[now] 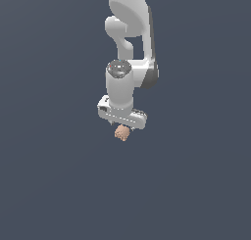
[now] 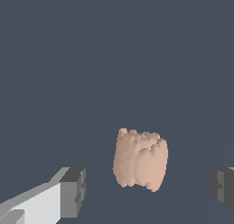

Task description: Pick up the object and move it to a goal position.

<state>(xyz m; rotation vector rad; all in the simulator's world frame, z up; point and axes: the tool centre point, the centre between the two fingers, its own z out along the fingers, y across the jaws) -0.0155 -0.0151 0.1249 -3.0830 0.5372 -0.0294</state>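
The object is a small lumpy pinkish-tan blob. In the exterior view it shows just below the white gripper, which hangs over it and hides its upper part. In the wrist view the object lies between the two dark fingertips, nearer the left one, with a gap on each side. The gripper is open and touches nothing.
A flat dark grey surface fills both views. The white arm rises above the gripper toward the top of the exterior view.
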